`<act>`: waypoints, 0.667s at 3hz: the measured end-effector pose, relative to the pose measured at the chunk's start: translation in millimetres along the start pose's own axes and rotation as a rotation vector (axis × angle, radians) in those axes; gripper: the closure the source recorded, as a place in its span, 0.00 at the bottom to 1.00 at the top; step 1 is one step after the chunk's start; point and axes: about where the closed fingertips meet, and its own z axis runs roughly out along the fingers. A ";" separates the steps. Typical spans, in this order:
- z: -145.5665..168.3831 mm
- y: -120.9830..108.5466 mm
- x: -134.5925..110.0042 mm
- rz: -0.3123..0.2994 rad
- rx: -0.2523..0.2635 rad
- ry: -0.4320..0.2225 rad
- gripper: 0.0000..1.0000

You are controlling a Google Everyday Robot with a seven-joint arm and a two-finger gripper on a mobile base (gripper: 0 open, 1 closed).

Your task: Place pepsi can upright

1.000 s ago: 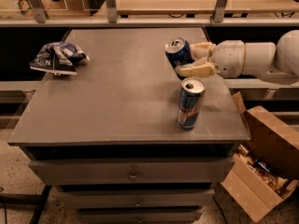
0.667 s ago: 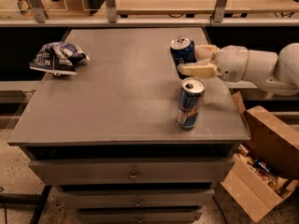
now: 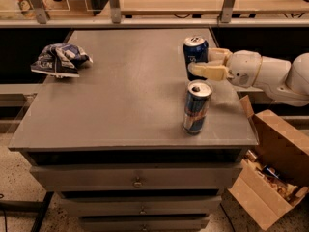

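The pepsi can point(image 3: 195, 50), short and dark blue with a silver top, is upright at the far right of the grey table point(image 3: 120, 105). My gripper point(image 3: 199, 62) reaches in from the right, and its cream fingers point(image 3: 210, 72) are closed around the can's lower half, one in front and one behind. The can's base is at or just above the tabletop; I cannot tell which.
A taller slim blue-and-silver can point(image 3: 196, 107) stands upright just in front of the gripper, near the table's front right. A crumpled blue-white snack bag point(image 3: 59, 59) lies at the far left. An open cardboard box point(image 3: 273, 168) sits on the floor to the right. Shelving runs behind the table.
The pepsi can was tilted in the gripper and is now upright. The gripper with the can has shifted slightly right and back. The tall can and the bag have not moved.
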 end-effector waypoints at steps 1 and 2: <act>-6.2 -3.6 5.5 0.055 0.019 0.000 1.00; -11.2 -5.2 13.6 0.102 0.026 0.001 1.00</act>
